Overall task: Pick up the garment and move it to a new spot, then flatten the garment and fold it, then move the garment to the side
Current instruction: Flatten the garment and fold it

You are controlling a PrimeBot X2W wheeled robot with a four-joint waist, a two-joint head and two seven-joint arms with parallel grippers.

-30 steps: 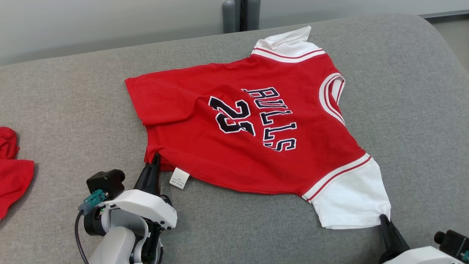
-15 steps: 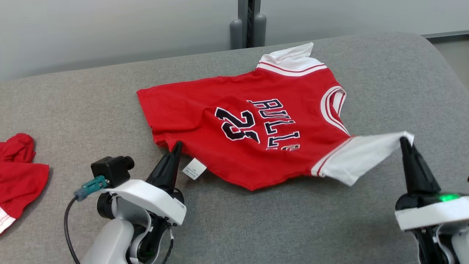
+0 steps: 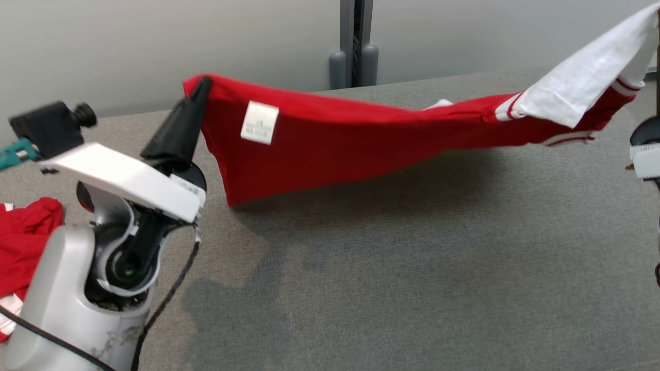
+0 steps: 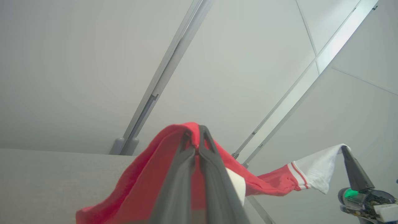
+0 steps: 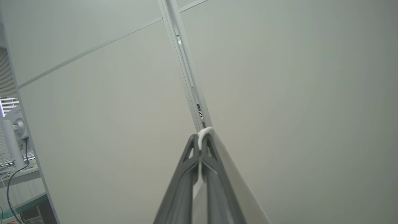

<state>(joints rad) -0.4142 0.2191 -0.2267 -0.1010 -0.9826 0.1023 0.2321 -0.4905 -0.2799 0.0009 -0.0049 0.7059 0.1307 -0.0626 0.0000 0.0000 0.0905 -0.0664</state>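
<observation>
Nearest you, your left gripper (image 3: 201, 87) has come up off the counter (image 3: 412, 257), its jaws clenched on the red hem corner of the garment (image 3: 335, 139) just beside the white label (image 3: 259, 122). A second ago that corner lay flat. Your right gripper (image 5: 202, 138) has climbed higher still, with its jaws grasping the edge of the white sleeve (image 3: 582, 82).

The garment now hangs stretched between the two, sagging in the middle. Whether its lowest fold brushes the counter you cannot tell. Your head camera has also tilted up.

By the look of it the pick-up is done and you are in the carry. Flattening and folding are still ahead.

The counter is plain grey fabric, with another red cloth (image 3: 26, 232) bunched at its left edge. Behind it stand pale wall panels (image 3: 154, 41) and a grey post (image 3: 353, 41).
</observation>
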